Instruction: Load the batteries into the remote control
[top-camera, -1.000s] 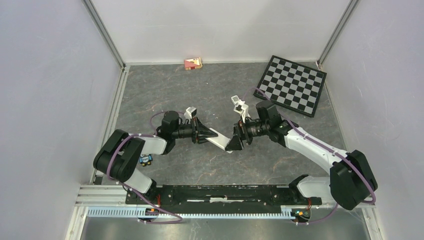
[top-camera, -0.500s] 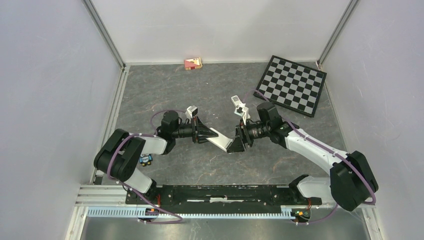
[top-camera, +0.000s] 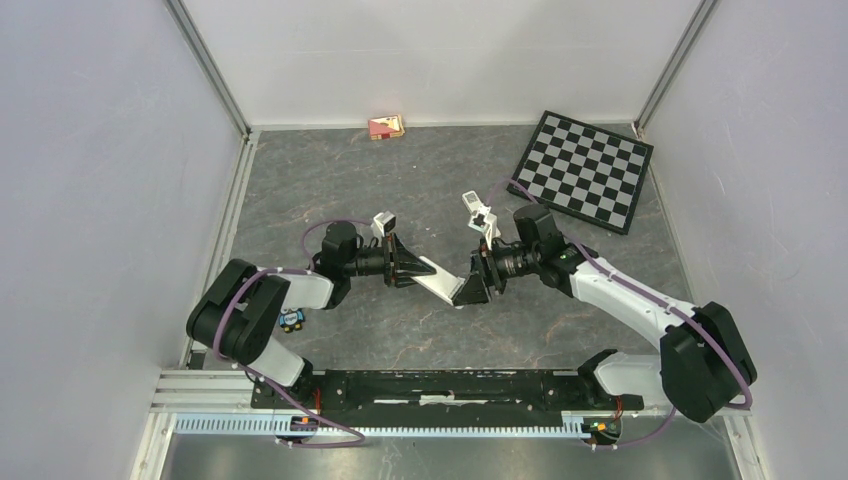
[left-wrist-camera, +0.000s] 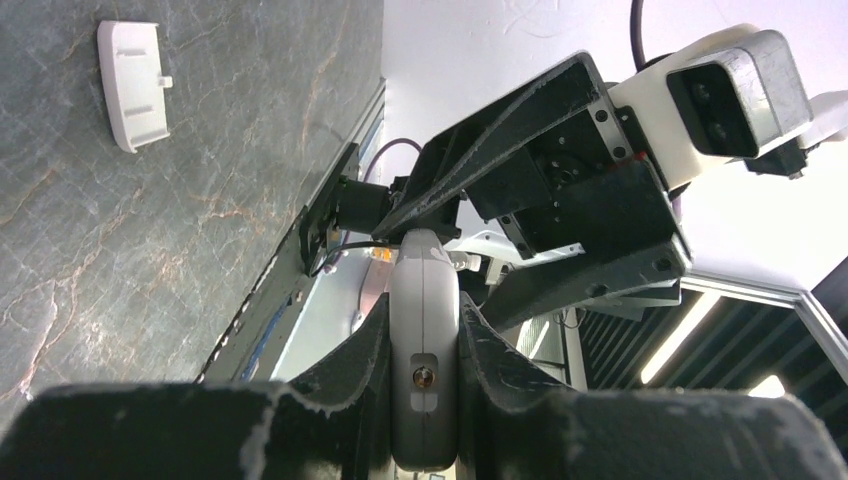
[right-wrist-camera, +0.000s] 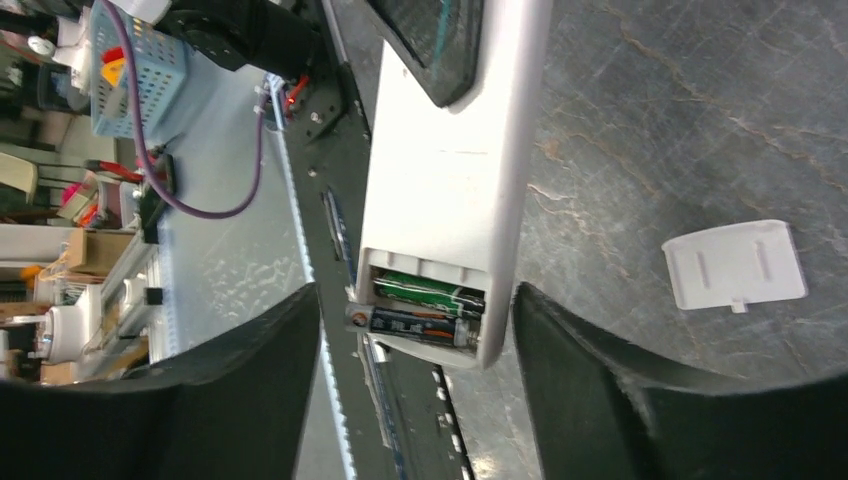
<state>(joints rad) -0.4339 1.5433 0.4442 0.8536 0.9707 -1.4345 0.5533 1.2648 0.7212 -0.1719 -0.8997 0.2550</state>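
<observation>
Two batteries (right-wrist-camera: 420, 310) sit in the open compartment at one end of the remote control (right-wrist-camera: 450, 170), which is held up in the air over the middle of the surface (right-wrist-camera: 700, 100), not resting on it. Left claw (left-wrist-camera: 425, 335) is clamped on the remote's broad faces, further up the body. Right claw (right-wrist-camera: 415, 300) has its fingers apart, one on either side of the battery end with a gap on both sides, so it's gripping nothing.

My worry: the darker cell looks like it pokes out past the compartment's edge, so I'd guess it isn't fully seated. If the right claw squeezes or bumps that end, the cell could pop loose, drop to the surface and roll away. The remote is also only pinched in one spot, so a sideways shove could twist it in the left claw. And the battery cover (right-wrist-camera: 735, 265) lies flat on the surface, apart from the remote, so nothing's holding the cells in.
</observation>
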